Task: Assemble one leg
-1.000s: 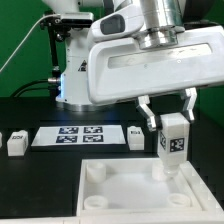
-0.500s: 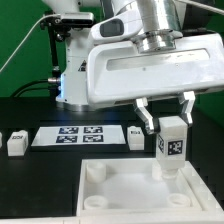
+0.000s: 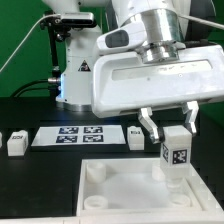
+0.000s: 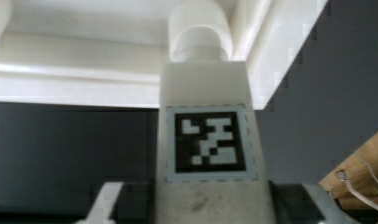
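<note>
While fingers (image 3: 149,124) clamp leg (image 3: 177,152), it overhangs square part (image 3: 120,196).

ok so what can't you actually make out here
- whether the held leg is seated in the square part: white on white in the exterior view, blurred in the wrist view
- tool fingertips: cut off by the frame edge in the wrist view
- square part's near edge: cut off by the exterior view's bottom edge

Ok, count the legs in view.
3. One leg in the tool, over the large white part; one at the marker board's end on the exterior view's right; one past its other end. A sliver at the picture's left edge may be a fourth.
</note>
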Available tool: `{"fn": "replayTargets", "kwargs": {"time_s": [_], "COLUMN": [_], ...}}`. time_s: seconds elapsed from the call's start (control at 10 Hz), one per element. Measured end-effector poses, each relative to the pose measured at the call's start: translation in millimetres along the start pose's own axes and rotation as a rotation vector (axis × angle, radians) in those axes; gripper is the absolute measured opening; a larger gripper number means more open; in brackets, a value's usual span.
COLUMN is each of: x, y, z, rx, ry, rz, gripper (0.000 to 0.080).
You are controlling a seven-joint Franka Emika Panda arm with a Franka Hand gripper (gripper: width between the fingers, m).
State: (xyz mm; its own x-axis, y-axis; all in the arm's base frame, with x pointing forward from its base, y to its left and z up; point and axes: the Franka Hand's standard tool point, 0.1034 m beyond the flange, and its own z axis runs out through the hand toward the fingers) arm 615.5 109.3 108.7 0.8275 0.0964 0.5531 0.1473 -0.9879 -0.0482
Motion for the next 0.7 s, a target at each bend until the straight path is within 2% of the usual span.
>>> {"fn": "replayTargets", "kwargs": {"time_s": [0.7], "x": [-3.7], "y": [0.1], "z": [6.6], "rx": [-0.001], "ry": [0.002], "rz": [0.003], "gripper": [0.0294]}}
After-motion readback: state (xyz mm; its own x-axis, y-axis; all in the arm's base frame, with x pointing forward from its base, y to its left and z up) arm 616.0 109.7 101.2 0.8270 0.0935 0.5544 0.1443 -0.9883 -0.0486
